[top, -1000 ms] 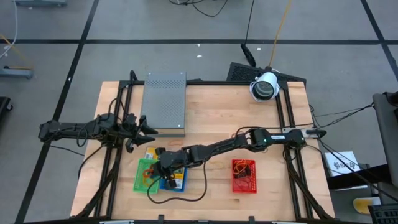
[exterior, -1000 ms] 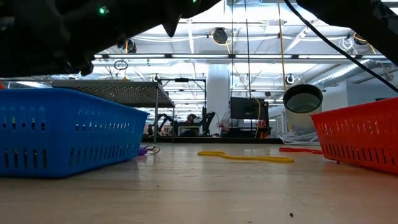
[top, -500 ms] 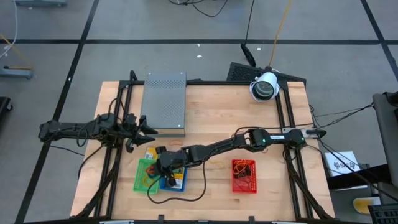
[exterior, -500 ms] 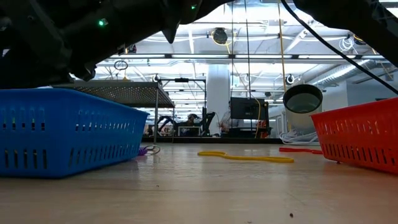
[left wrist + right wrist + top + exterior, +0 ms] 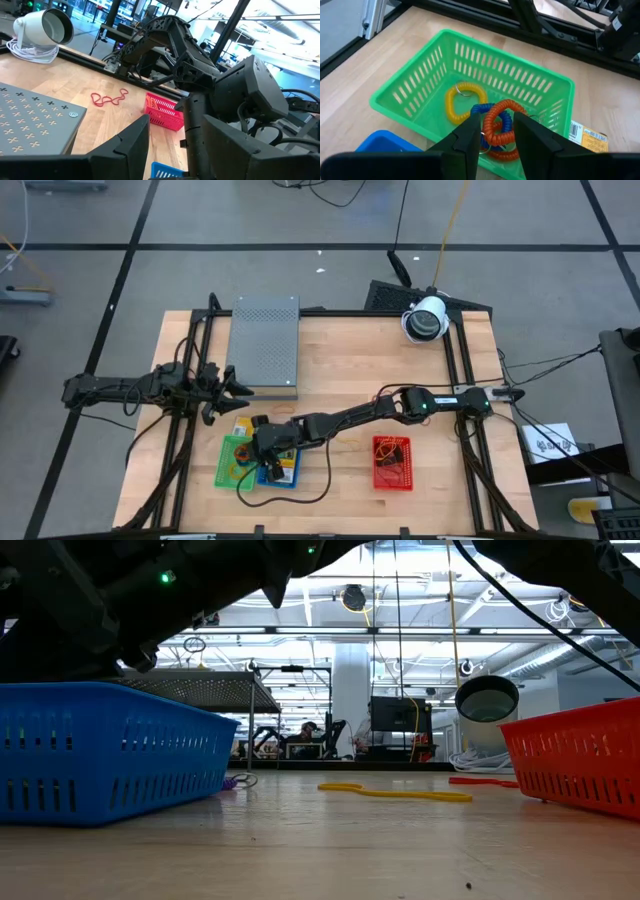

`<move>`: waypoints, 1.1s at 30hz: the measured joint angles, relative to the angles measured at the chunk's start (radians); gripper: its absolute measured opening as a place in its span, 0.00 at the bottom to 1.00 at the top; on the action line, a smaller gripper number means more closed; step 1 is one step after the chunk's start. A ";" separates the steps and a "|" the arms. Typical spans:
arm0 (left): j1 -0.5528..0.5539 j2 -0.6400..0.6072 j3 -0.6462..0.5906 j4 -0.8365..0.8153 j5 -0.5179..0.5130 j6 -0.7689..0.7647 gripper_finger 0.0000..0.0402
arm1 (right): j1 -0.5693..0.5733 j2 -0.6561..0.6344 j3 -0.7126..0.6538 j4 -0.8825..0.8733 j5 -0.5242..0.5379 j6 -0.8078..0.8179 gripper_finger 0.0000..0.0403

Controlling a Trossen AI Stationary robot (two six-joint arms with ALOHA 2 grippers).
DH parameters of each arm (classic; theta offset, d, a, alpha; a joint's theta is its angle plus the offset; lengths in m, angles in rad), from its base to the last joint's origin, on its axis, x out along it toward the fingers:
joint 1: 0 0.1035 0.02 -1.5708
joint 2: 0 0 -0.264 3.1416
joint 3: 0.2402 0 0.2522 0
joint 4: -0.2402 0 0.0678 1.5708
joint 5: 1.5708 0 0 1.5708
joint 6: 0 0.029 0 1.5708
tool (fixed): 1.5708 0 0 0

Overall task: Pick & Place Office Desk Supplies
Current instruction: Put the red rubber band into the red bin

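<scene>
I'm seeing a grey perforated metal box [image 5: 265,346] lying on the wooden table [image 5: 350,370], a white camera [image 5: 426,319] sitting at the far corner, and green [image 5: 440,80], blue [image 5: 100,755] and red [image 5: 580,765] baskets standing near the front.

Right gripper [image 5: 493,131] above green basket [image 5: 420,75], fingers [image 5: 470,137] slightly parted, gap over coils. In basket: yellow coil [image 5: 456,102], blue coil [image 5: 480,111], orange coil [image 5: 501,127]; orange overlaps blue, all three bunched together. Blue basket [image 5: 382,142] corner just beside green one. Yellow packet [image 5: 590,137] with barcode flat on wooden table [image 5: 365,65], just beside green basket. Black frame rail [image 5: 520,25] beyond basket.
</scene>
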 joint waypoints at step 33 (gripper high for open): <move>0.000 0.000 0.000 0.000 0.000 -0.001 0.46 | 0.005 -0.221 0.000 -0.591 0.157 0.259 0.27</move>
